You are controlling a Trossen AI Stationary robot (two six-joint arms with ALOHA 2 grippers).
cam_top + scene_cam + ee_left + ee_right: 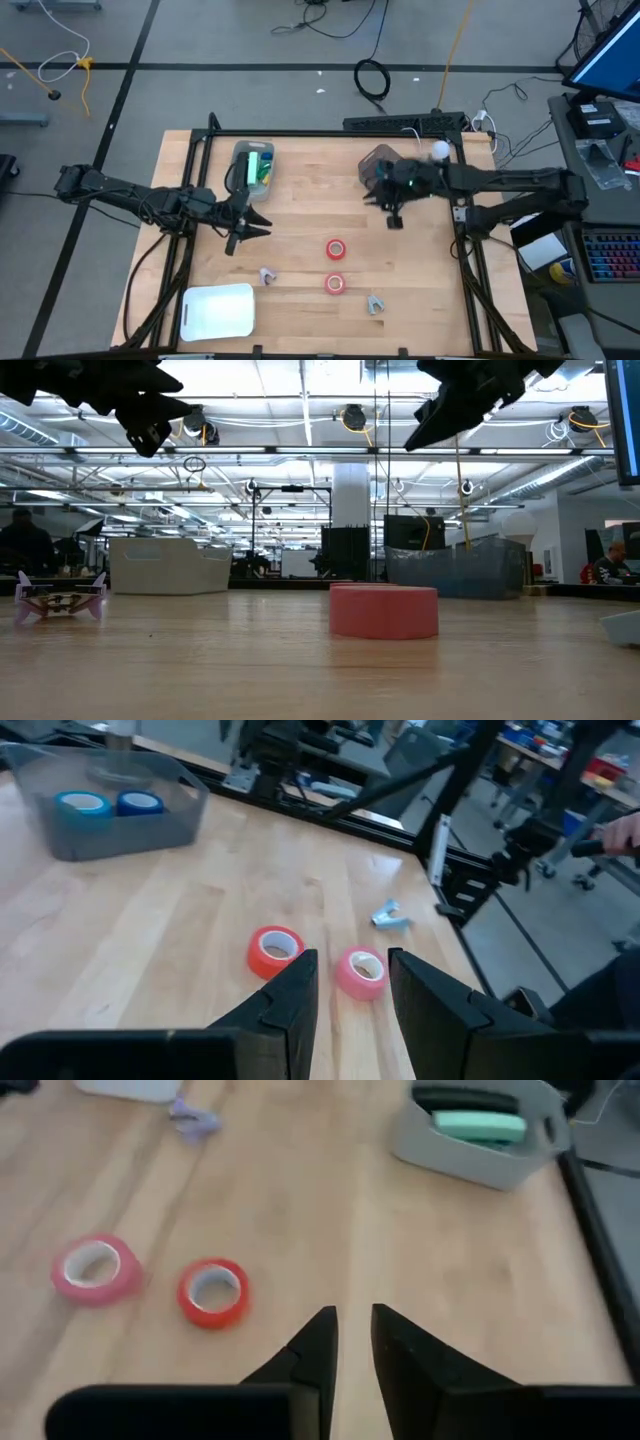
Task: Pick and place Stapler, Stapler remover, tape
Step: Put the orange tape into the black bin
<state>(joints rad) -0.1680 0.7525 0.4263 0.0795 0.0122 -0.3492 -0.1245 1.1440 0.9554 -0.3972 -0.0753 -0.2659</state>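
Dark arms (130, 195) raised above table (300, 260)

Even, bright overhead light fills the scene; in the low view rows of ceiling fixtures (300, 400) glow above the wooden table (300, 215), with slight glare around them. Shadows on the table are faint and soft. The red tape roll (384, 610) in the low view looks soft-edged, and the tabletop in front of it is blurred. Both wrist views are slightly smeared, with the table's far edges bending a little.
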